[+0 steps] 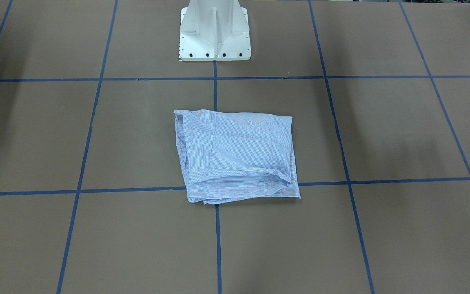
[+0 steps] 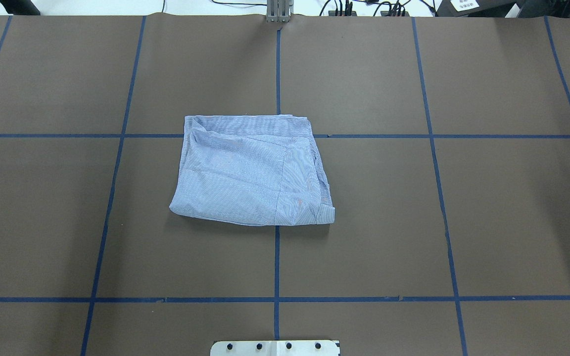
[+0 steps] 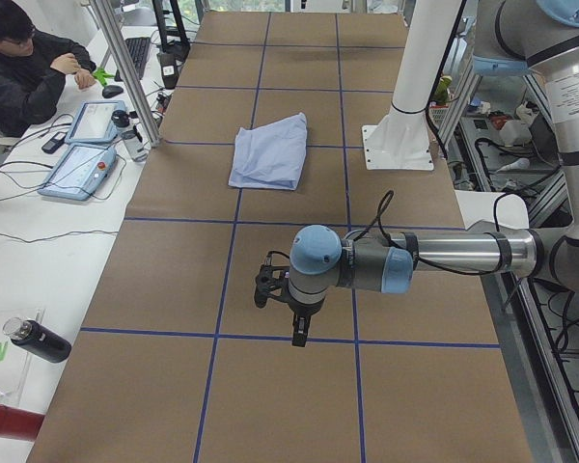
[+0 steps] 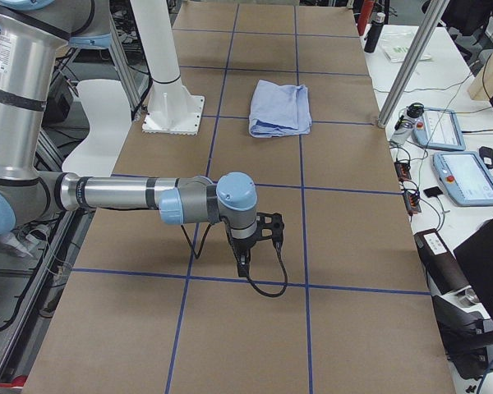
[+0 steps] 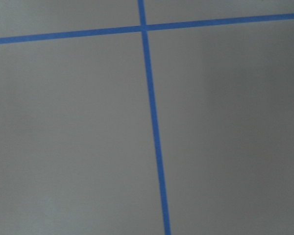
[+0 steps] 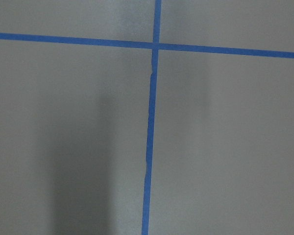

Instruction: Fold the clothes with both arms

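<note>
Table (image 2: 364,222) bears shirt (image 2: 250,170), well apart from left fingers (image 3: 298,336), right fingers (image 4: 243,268)

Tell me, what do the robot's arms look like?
Both the left arm and right arm are silver-grey tubes with rounded pale blue joint caps. Black cables loop to the black left gripper and right gripper.

1 shirt (image 2: 250,170), 2 arms (image 3: 444,258) (image 4: 123,194), 1 pers. (image 3: 19,72)

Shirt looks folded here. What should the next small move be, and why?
Probably stop: the shirt lies in a compact folded rectangle, while the left arm and right arm hover over the table, well apart from the fabric.
</note>
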Robot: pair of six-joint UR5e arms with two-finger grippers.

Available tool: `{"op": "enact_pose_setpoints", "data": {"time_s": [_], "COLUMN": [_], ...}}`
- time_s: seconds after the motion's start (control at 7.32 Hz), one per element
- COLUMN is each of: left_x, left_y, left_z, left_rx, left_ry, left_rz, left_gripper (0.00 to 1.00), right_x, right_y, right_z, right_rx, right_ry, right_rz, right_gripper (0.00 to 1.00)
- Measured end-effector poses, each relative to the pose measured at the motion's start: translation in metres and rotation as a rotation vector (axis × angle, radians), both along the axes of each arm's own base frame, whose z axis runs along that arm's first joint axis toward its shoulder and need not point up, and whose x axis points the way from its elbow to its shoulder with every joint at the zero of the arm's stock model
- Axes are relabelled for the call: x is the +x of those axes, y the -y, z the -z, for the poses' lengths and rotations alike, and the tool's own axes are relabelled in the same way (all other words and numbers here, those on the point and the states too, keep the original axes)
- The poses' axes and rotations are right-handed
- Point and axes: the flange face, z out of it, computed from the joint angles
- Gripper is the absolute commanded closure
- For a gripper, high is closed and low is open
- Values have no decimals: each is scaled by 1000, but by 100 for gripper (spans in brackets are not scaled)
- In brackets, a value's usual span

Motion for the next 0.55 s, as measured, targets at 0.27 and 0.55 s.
{"op": "enact_pose_setpoints", "data": {"time_s": [0.27, 0.55], "left_x": [-2, -2], "left_y": [0, 0], "left_z": [0, 3], "left_rx": [-19, -15], "left_ry": [19, 22], "left_rz": [5, 5], "left_gripper": [0, 0], "right_x": [0, 0], "right_y": [0, 0], "right_z": [0, 0], "right_rx": [-1, -3], "right_ry": [0, 1], "right_rz": [0, -2], "right_gripper": [0, 0]}}
